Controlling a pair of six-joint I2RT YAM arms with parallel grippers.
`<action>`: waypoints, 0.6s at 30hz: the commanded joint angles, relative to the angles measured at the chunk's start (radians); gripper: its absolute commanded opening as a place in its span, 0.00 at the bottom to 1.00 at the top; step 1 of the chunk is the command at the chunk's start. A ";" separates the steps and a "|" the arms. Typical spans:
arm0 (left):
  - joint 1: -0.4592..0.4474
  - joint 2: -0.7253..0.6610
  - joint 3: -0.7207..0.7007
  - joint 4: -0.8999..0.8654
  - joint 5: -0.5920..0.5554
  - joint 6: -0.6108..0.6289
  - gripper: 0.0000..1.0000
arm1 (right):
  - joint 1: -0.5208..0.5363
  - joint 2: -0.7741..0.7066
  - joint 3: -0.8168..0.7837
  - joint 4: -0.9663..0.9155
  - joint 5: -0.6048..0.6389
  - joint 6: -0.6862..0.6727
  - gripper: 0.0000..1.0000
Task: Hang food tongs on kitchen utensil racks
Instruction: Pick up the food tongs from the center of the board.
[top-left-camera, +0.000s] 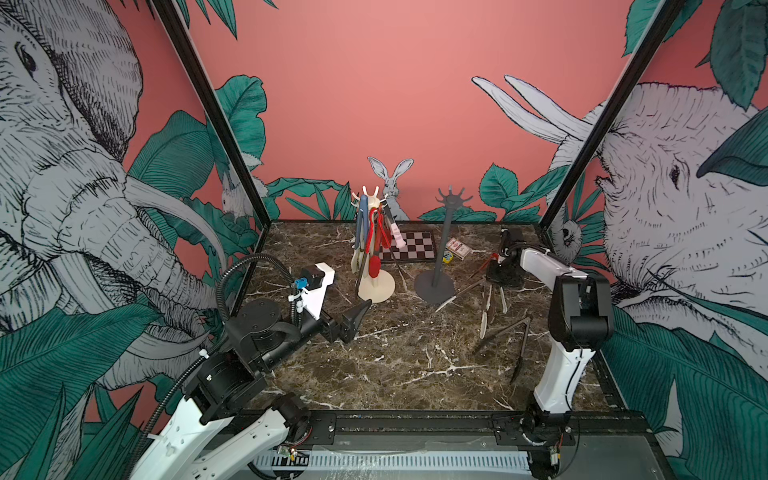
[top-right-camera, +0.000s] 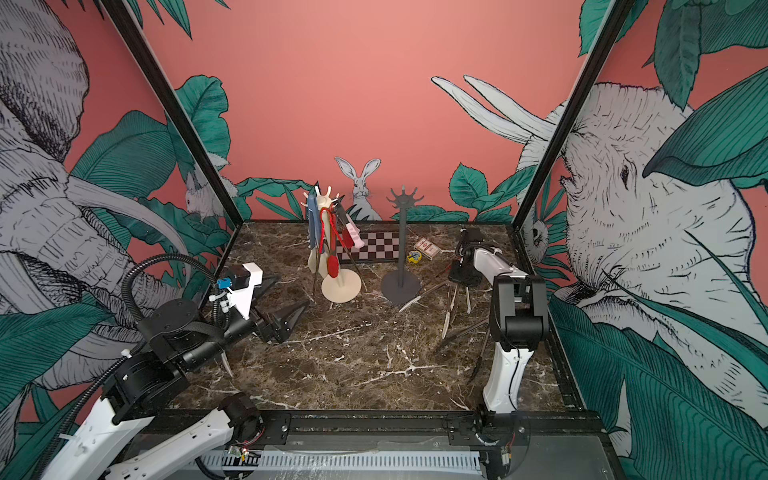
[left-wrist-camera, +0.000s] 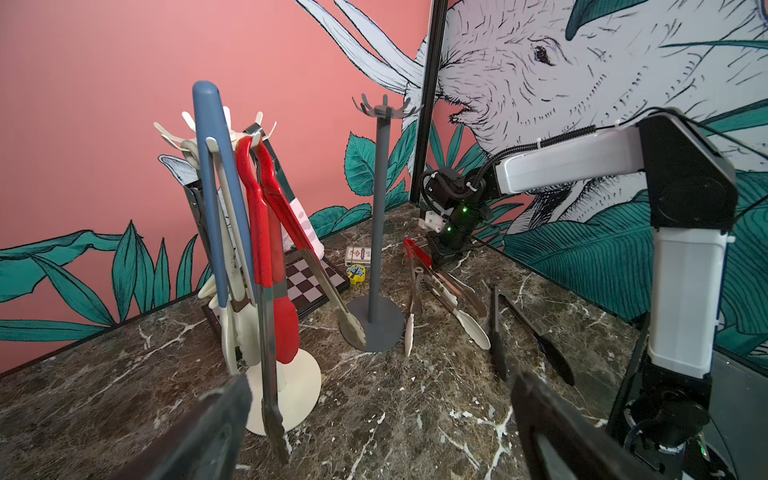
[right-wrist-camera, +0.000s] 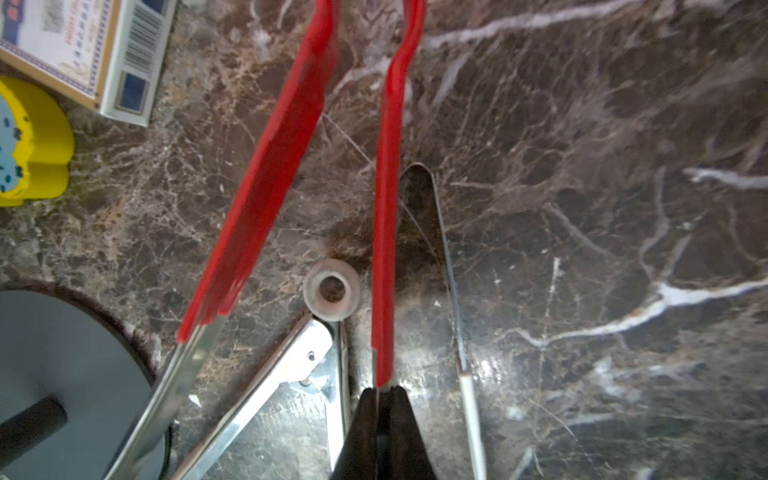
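The right hand (right-wrist-camera: 380, 397) reaches down at the far right of the tabletop (top-left-camera: 395, 357). Its fingers are pinched narrow on one arm of the red-handled tongs (right-wrist-camera: 266, 187), just right of the dark grey rack (top-left-camera: 443, 245). The left hand (top-left-camera: 354, 319) hovers wide open at the near left, holding nothing. Blue tongs (top-left-camera: 363, 218), red tongs (top-left-camera: 374, 266) and pink-tipped tongs (top-left-camera: 399, 240) hang on the cream rack (top-left-camera: 379, 291). Cream-tipped tongs (top-left-camera: 483, 323) and black tongs (top-left-camera: 524, 340) lie near the right arm.

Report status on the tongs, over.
Left claw open, empty. Right claw shut on one arm of red-handled metal tongs. Cream-tipped steel tongs alongside. Dark grey pole rack bare.
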 joint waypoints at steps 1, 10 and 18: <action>0.000 0.000 -0.004 0.033 0.009 -0.011 0.99 | -0.004 -0.040 0.034 -0.043 0.019 -0.026 0.11; 0.000 -0.051 -0.043 0.033 0.009 0.024 0.99 | -0.002 -0.111 -0.009 -0.044 0.038 0.000 0.00; 0.000 -0.054 -0.064 0.078 0.068 0.012 0.99 | 0.038 -0.304 -0.096 0.012 0.114 0.033 0.00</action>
